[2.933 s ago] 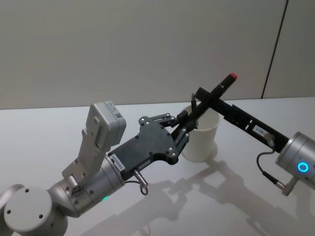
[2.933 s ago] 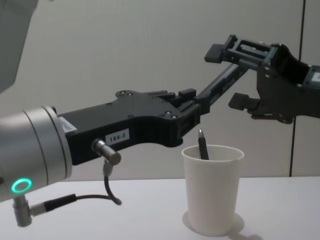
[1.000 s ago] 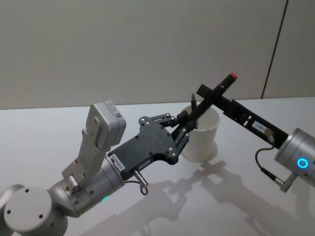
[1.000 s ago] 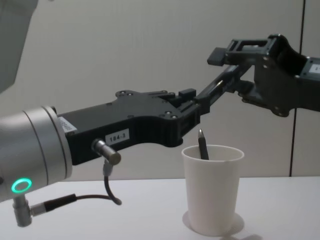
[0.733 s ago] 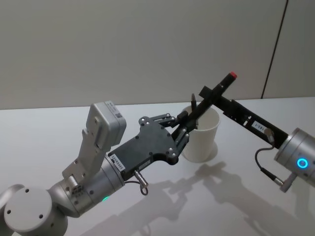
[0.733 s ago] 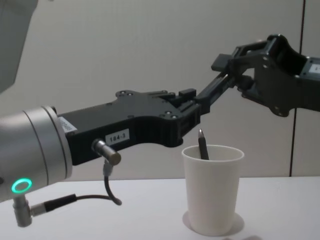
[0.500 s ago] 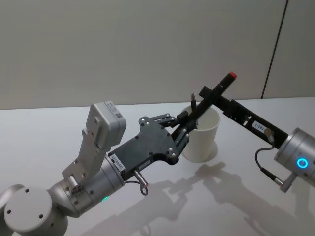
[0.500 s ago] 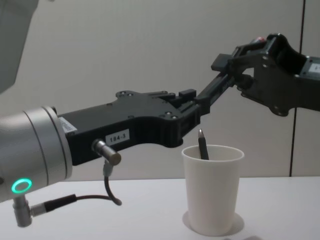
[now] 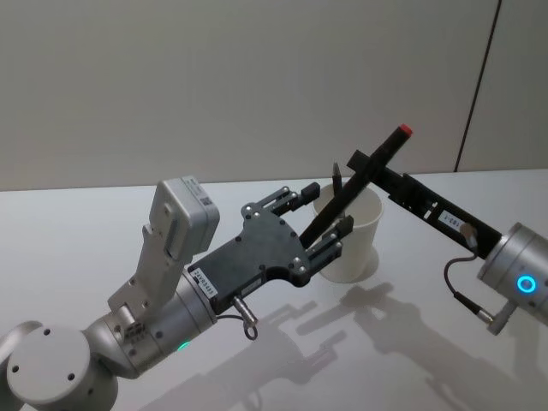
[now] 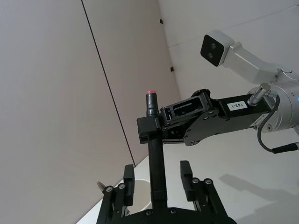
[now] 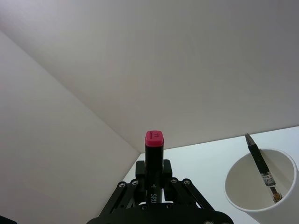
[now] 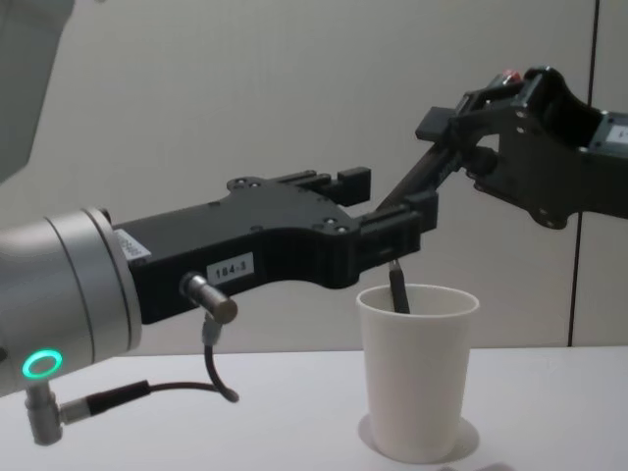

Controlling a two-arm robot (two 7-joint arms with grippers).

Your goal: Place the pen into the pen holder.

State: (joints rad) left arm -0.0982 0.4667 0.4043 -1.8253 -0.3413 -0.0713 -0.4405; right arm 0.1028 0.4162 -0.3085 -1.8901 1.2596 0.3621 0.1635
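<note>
Pale desk (image 9: 86,231). Left gripper (image 9: 318,221) fingers spread around pen (image 9: 360,180); right gripper (image 9: 364,167) pinches it above cup (image 9: 355,240). Withdraw left clear, then lower pen tip-first inside rim.

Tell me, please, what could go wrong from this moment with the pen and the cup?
1. The pen runs between the open fingers of the left hand. If the right hand moves it sideways, it may strike them.
2. The right hand grips the pen only near its red cap, so the long tilted lower part might swing or slip.
3. The pen holder is a light paper cup and already holds a second pen. A push on its rim might tip it.
</note>
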